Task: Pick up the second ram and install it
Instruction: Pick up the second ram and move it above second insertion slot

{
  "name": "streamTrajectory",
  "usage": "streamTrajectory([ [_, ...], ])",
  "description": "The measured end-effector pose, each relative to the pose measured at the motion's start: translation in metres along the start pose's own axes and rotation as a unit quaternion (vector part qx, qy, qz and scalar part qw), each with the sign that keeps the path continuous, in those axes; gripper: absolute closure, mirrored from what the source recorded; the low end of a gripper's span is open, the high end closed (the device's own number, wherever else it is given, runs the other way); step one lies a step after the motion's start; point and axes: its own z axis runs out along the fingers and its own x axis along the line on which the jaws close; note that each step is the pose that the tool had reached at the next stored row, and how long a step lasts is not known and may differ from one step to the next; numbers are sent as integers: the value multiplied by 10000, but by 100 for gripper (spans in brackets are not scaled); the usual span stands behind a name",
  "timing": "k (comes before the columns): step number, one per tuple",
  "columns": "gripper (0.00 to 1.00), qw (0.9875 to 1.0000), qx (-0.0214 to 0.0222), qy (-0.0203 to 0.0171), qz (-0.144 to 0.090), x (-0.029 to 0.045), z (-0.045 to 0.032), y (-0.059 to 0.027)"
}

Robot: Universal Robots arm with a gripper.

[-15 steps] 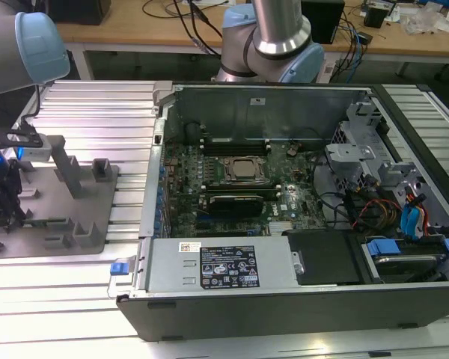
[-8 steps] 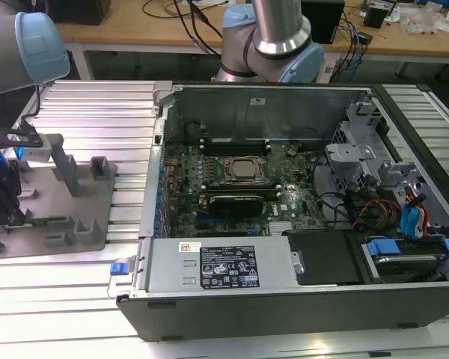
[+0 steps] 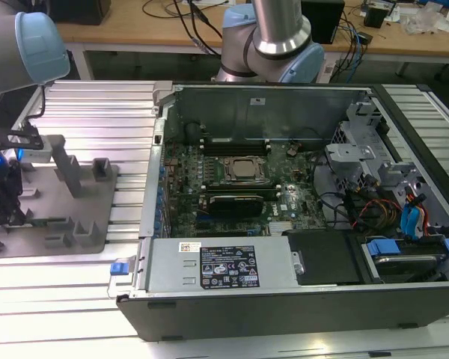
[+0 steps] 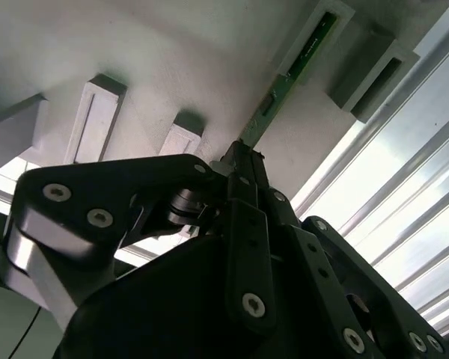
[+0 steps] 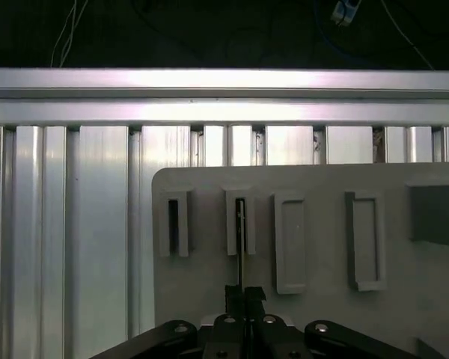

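Grip first: the end effector (image 4: pixel 238 155) is closed down to a thin gap, its two dark fingers (image 5: pixel 233 293) pinching one end of the second ram (image 4: pixel 286 84); the green stick stands on edge, its far end seated in a raised slot holder (image 5: pixel 231 224) on the grey fixture plate (image 5: pixel 329 307); in the first wrist view the stick appears edge-on as a thin line running from the fingertips into that holder; an empty holder (image 5: pixel 172 224) of the same shape stands just beside it, and two wider empty frames (image 5: pixel 289 243) lie on the other side; the plate rests on the slatted aluminium desk (image 3: pixel 60 277), at the exterior view's left; an open computer case (image 3: pixel 209 295) lies close beside it toward the exterior view's right, its motherboard (image 3: pixel 183 168) exposed with the silver processor (image 3: pixel 243 170) near the middle; the arm's base column (image 3: pixel 280 30) rises behind the case.
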Motion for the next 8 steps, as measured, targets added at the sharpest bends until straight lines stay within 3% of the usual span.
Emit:
streamTrajectory([
  [5,91,10000,0,3,-94,0,-6,0],
  [8,91,10000,-1,4,-95,-1,-119,5],
])
